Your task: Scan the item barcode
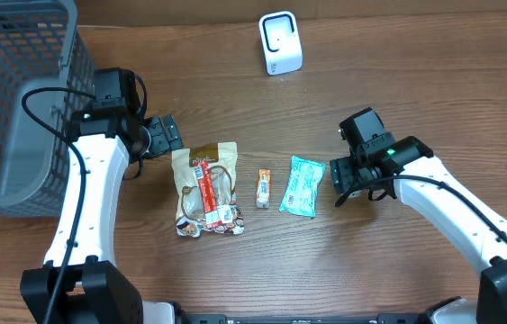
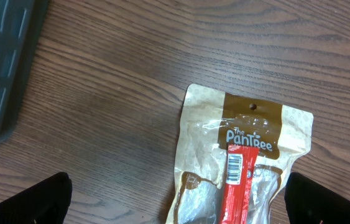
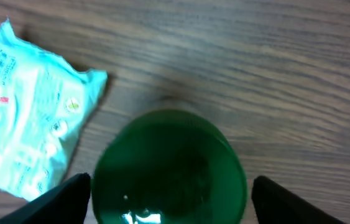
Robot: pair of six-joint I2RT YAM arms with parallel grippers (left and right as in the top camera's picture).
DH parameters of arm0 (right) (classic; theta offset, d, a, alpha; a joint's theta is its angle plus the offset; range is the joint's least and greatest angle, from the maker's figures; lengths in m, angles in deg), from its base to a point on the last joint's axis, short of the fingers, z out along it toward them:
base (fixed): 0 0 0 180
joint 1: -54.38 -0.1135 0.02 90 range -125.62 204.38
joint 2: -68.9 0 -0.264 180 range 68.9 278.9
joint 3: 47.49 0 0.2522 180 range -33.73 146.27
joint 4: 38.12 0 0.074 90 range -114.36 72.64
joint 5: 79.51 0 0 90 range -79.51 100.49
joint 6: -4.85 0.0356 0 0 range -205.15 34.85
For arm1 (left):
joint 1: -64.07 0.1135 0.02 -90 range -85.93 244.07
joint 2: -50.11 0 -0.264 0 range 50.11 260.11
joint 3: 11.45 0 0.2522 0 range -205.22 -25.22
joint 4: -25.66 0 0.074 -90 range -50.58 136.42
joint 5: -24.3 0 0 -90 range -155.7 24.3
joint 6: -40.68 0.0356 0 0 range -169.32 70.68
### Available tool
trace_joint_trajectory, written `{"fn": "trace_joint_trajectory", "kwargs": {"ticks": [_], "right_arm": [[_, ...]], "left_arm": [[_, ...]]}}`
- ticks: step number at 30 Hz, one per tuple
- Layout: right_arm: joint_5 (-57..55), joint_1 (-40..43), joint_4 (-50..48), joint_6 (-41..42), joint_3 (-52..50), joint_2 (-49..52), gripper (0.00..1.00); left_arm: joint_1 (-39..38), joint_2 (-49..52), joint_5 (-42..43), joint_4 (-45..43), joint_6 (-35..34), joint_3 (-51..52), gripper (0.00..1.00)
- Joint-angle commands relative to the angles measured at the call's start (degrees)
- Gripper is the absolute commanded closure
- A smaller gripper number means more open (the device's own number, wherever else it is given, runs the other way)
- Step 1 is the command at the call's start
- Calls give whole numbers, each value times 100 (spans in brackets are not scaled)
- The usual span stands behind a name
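Note:
The white scanner (image 1: 280, 43) stands at the back of the table. A tan snack bag (image 1: 206, 189) (image 2: 243, 149) lies flat with a red bar (image 2: 237, 186) on it, barcode facing up. My left gripper (image 1: 165, 137) (image 2: 178, 208) hovers open over the bag's top end, touching nothing. To the right lie a small orange bar (image 1: 263, 187) and a teal packet (image 1: 302, 185) (image 3: 28, 118). My right gripper (image 1: 341, 183) (image 3: 171, 199) stands open just right of the packet. Its fingers straddle a blurred green round thing (image 3: 168, 168), which the overhead view does not show.
A grey mesh basket (image 1: 14, 99) (image 2: 0, 68) fills the left side behind the left arm. Bare wood tabletop (image 1: 397, 72) lies around the scanner and in front of the items.

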Motion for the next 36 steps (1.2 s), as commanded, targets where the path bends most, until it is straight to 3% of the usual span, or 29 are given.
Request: {"fn": "trace_joint_trajectory", "kwargs": {"ticks": [1,6,14,21,36], "right_arm": [[72,15,238,-22,396,-15,13],[87,17,734,146,632,-15,7],[105,17,702,1180,627,-9,9],[103,17,612,1281,568,20,14],[103,17,179,1318,210,55,15]], "left_arm": [[-11,-15,-33,-28,46,-81,0],[-11,-15,-33,-28,46,-81,0],[-11,-15,-33,-28,46,-81,0],[-11,-15,-33,-26,46,-81,0],[-11,-15,-33,-28,44,-83,0]]}}
